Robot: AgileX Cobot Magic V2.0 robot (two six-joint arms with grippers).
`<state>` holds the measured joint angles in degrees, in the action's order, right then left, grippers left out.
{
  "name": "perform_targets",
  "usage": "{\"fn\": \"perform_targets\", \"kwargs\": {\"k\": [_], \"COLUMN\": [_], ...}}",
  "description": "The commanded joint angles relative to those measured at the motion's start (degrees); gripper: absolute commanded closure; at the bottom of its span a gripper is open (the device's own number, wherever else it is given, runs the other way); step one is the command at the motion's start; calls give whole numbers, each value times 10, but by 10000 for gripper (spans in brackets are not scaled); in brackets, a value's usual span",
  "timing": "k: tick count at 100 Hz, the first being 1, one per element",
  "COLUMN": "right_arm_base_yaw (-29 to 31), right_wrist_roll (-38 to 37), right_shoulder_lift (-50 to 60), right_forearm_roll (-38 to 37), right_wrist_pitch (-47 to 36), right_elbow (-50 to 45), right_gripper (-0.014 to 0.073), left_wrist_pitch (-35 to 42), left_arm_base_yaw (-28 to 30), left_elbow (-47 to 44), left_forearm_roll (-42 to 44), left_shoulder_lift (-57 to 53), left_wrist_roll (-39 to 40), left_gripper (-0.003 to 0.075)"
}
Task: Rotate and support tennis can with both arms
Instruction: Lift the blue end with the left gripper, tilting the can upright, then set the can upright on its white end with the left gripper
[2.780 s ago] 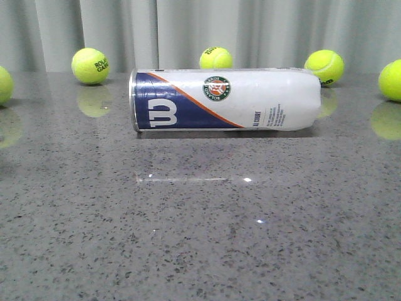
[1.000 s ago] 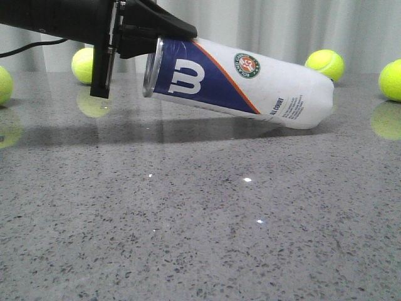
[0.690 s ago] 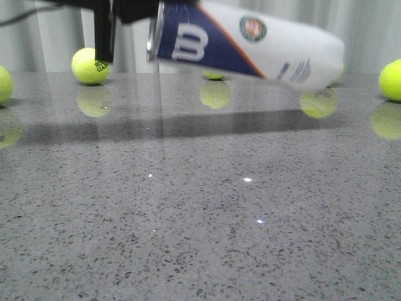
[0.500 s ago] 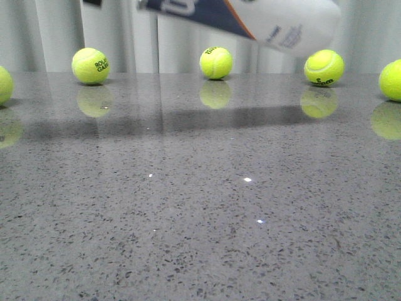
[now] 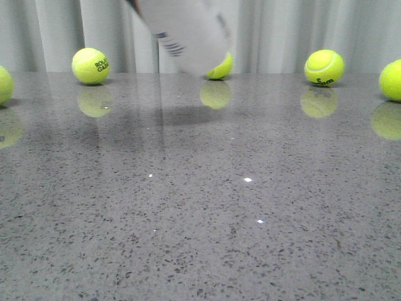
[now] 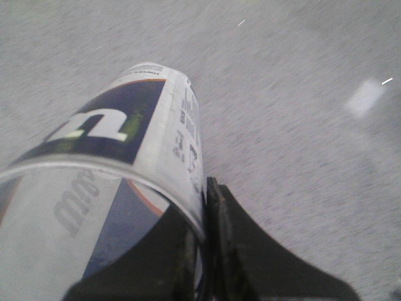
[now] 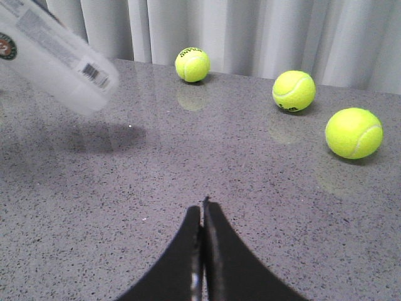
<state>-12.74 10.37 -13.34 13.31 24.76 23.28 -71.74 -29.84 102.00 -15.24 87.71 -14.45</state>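
Since half a second ago the tennis can (image 5: 185,34) has swung from a near-level pose across the top of the front view to a steep, blurred slant, its white closed end now lowest and hanging clear above the grey speckled table (image 5: 200,207). That end partly covers the middle tennis ball (image 5: 219,66) at the back; the can's upper part runs out of the front view.

The table carries the can's soft shadow beneath it. A pale pleated curtain (image 5: 282,28) closes the scene behind.

In the left wrist view the can (image 6: 119,163) lies directly against the left gripper (image 6: 203,251): its silver rim sits at the black fingers, and the navy section with the white W logo and the printed white label extend away from them toward the table. One finger presses the outside of the can's wall at the rim; the other is seen through the clear plastic, so the jaws are clamped on the can's rim.

The right gripper (image 7: 202,251) stands apart from the can (image 7: 53,53), which appears far off at the edge of its wrist view, barcode end down. Its two black fingers meet tip to tip with nothing between them.

Tennis balls rest along the rear of the table: far left (image 5: 91,66), far right (image 5: 324,67).
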Motion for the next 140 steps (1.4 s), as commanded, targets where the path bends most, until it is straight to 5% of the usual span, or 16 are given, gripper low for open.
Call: {"fn": "perform_targets", "kwargs": {"k": [1, 28, 90, 101, 127, 140], "right_arm_base_yaw": [2, 2, 2, 2, 2, 2], "right_wrist_roll": [0, 0, 0, 0, 0, 0], "right_shoulder_lift": [-4, -4, -4, -4, -4, -4], "right_forearm_roll": [4, 4, 4, 4, 4, 4], "right_wrist_pitch": [-43, -43, -43, -43, -43, -43], "right_elbow": [14, 14, 14, 14, 14, 14], "right_gripper": [661, 661, 661, 661, 661, 661], "left_wrist_pitch": [-14, -14, -14, -14, -3, 18], "left_arm_base_yaw": [-35, -119, -112, -112, -112, -112], "left_elbow": [34, 42, 42, 42, 67, 95], "left_forearm_roll": [78, 128, 128, 127, 127, 127], "left_shoulder_lift": [-25, -18, 46, 46, 46, 55], "left_wrist_roll": [51, 70, 68, 68, 66, 64], "left_gripper": [739, 739, 733, 651, 251, 220]}}
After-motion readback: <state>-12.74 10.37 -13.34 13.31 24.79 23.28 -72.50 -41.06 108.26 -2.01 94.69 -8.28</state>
